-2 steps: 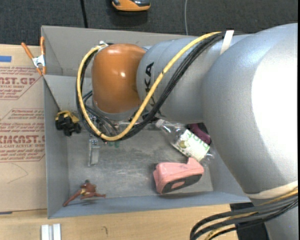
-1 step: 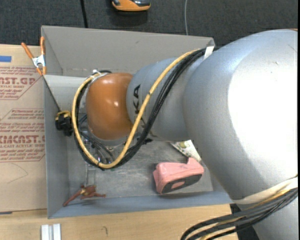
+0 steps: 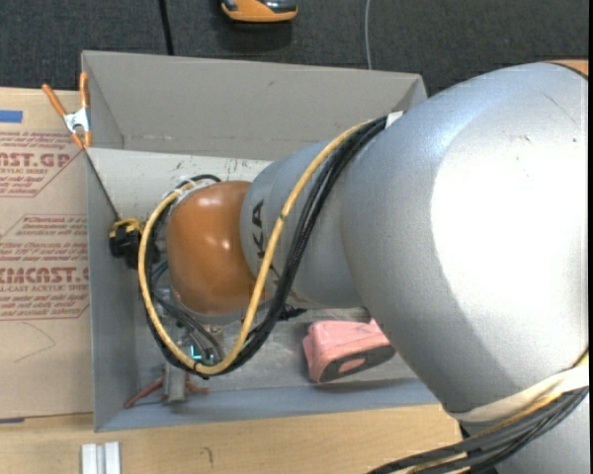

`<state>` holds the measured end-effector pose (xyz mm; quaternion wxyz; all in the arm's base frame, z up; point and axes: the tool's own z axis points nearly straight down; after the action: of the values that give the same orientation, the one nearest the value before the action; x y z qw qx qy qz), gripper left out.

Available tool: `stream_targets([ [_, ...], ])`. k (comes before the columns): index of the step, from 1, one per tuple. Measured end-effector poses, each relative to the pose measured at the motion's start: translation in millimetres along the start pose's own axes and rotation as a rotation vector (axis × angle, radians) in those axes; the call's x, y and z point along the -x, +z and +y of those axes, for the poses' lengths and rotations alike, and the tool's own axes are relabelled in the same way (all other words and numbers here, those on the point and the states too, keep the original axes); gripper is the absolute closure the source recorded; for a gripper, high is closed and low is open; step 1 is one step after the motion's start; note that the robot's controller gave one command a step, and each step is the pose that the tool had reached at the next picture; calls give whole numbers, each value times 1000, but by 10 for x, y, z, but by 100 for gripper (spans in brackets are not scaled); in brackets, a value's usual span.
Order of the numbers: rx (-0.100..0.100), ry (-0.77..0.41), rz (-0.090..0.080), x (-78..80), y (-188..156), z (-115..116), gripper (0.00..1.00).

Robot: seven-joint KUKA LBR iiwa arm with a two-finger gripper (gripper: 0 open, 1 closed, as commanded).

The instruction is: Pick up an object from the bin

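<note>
Grey bin (image 3: 247, 107) leaves little bare floor beneath the arm. Gripper (image 3: 183, 383) sits low in the near-left corner, whether open or closed I cannot tell, beside a thin red thing (image 3: 143, 396) against the near wall. Pink block (image 3: 341, 352) lies along that wall; yellow-black item (image 3: 126, 233) hugs the left wall.

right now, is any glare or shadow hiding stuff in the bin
Camera view: soft glare on the orange wrist cover and a broad sheen on the grey arm; the arm shades the bin floor beneath it, while the pink block by the near wall is lit.
</note>
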<state>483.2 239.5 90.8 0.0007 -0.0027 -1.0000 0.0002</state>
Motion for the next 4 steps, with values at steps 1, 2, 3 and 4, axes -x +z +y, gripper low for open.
stream_targets([
  [1,1,-1,-1,8,-3,6,0],
  [2,-1,-81,1,243,-563,-202,0],
  [3,2,22,-5,169,-733,-609,0],
  [4,1,88,-4,150,-685,-702,0],
])
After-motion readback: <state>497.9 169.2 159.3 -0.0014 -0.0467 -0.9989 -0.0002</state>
